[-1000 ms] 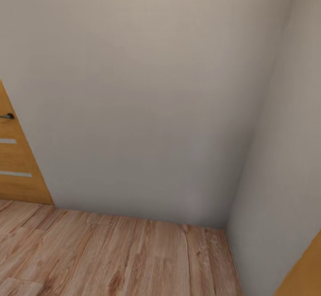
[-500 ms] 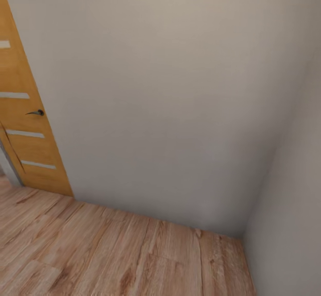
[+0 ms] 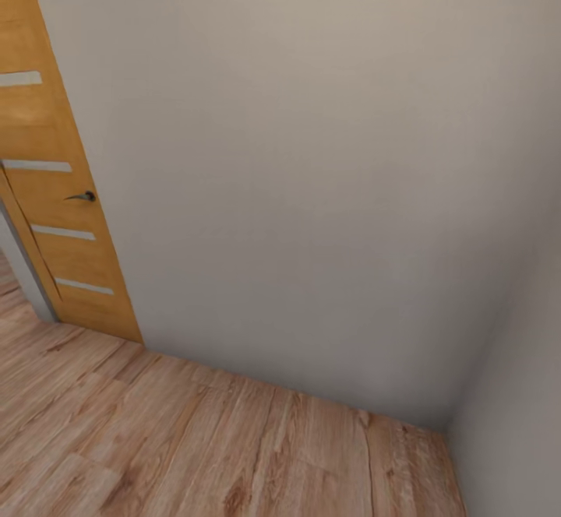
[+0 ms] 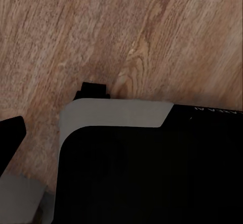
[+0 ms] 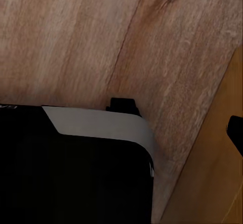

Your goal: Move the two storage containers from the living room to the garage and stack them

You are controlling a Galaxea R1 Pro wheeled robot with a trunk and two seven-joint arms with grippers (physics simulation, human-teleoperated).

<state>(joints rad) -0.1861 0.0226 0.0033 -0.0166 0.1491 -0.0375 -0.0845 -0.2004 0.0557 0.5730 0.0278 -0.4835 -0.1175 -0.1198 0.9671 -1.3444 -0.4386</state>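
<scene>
Facing cream wall point(image 3: 312, 190) (wooden door point(image 3: 54, 182) beside)

wall point(image 3: 312, 151): matt, smooth plaster | plank floor point(image 3: 195, 447): grained light wood | door point(image 3: 54, 190): smooth orange wood, dark metal handle point(image 3: 81, 196)

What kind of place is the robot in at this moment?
Probably an indoor corner of a home, perhaps a hallway. The light wood-plank floor meets plain pale walls, and an orange wooden door with a dark handle stands at the left.
</scene>
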